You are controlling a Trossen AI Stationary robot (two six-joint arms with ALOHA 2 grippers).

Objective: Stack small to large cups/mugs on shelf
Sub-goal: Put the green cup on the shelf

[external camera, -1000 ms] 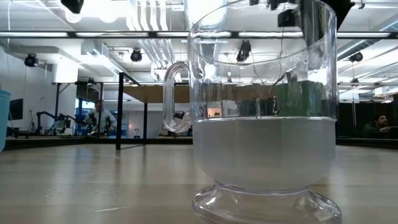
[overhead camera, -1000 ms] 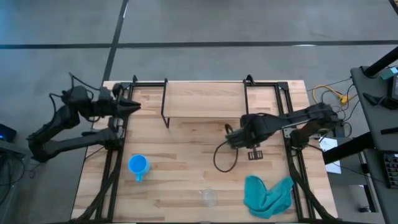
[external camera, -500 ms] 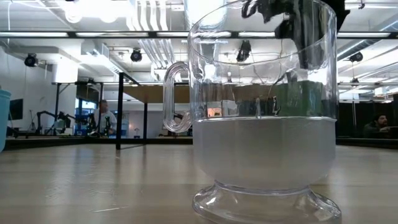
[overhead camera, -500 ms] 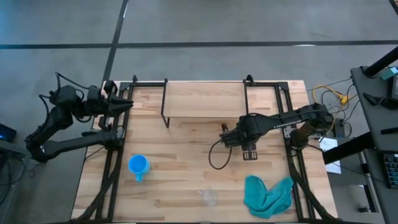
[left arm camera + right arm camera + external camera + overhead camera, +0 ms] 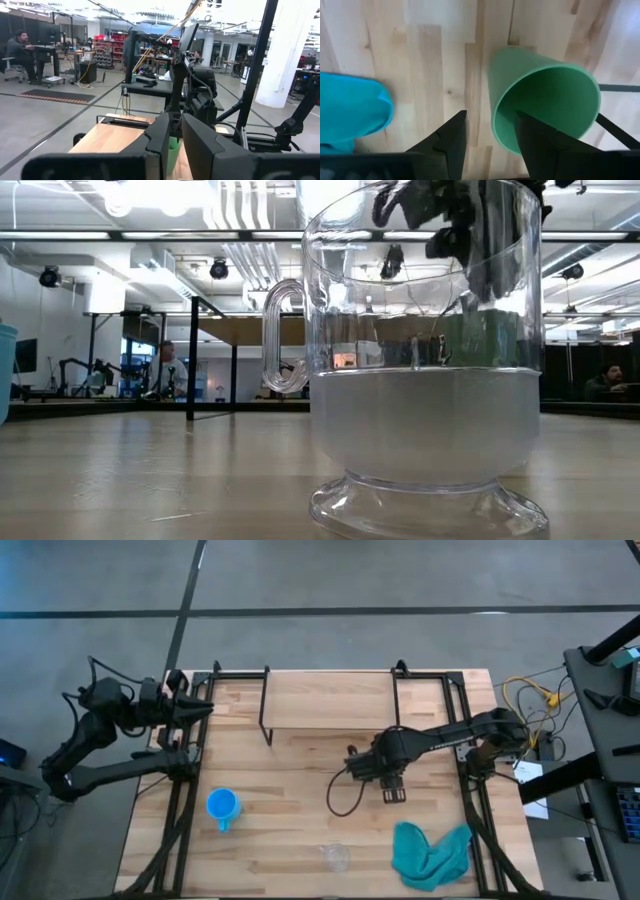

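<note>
Right gripper (image 5: pixel 487 135): dark two-finger tool, fingers parted a moderate way, one finger overlapping the wall of the large matte green plastic cup (image 5: pixel 545 100); whether the fingers are pressing it cannot be told. The cup is showing its open mouth in the right wrist view, over pale planked wood. In the high view, centre right, the right gripper (image 5: pixel 362 762) and arm are covering the cup completely.

Left gripper (image 5: pixel 175 145): fingers sitting close together with a thin gap, hanging at the upper left edge of the wooden tabletop (image 5: pixel 300 830) in the high view.

Small clear glass cup (image 5: pixel 336 857): footed, with a loop handle, standing at lower centre; it is filling the low view, its rim cut off.

Bright blue handled mug (image 5: pixel 222 806): glossy, upright, lower left.

Crumpled teal cloth (image 5: pixel 430 852): lower right.

Low shelf with light board top and black wire legs (image 5: pixel 330 700): spanning upper centre.
</note>
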